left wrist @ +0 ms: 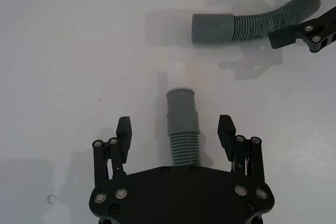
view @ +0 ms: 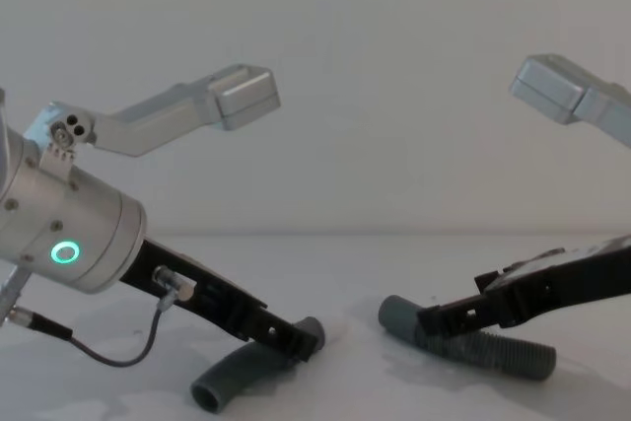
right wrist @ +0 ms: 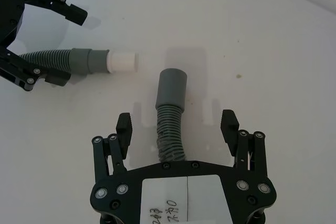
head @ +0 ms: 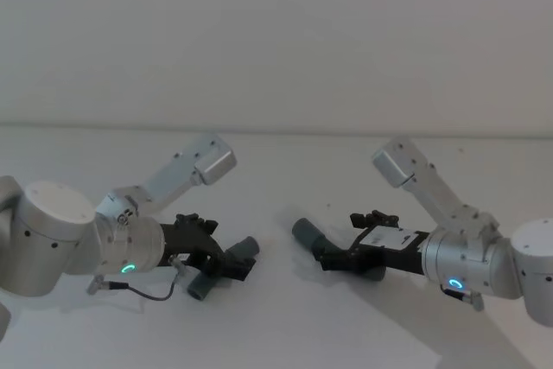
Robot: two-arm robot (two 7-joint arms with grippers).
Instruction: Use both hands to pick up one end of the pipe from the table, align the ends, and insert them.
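Two dark grey pipe pieces lie on the white table [head: 276, 317]. The short curved piece [view: 237, 372] has a grey cuff [left wrist: 182, 111] with a white tip [left wrist: 181, 74]. My left gripper [left wrist: 176, 132] stands open astride its ribbed part, with gaps on both sides. The longer ribbed piece [right wrist: 169, 135] ends in a smooth cuff [right wrist: 172, 90] and lies between the fingers of my open right gripper [right wrist: 177, 128], untouched. In the head view the left gripper [head: 220, 261] and the right gripper [head: 333, 257] face each other, and the two ends [head: 246, 248] [head: 304, 231] lie a short gap apart.
A pale grey wall [head: 276, 32] rises behind the table. A thin cable [view: 118, 352] hangs from my left wrist near the short piece. Bare table lies between the two ends and in front of both arms.
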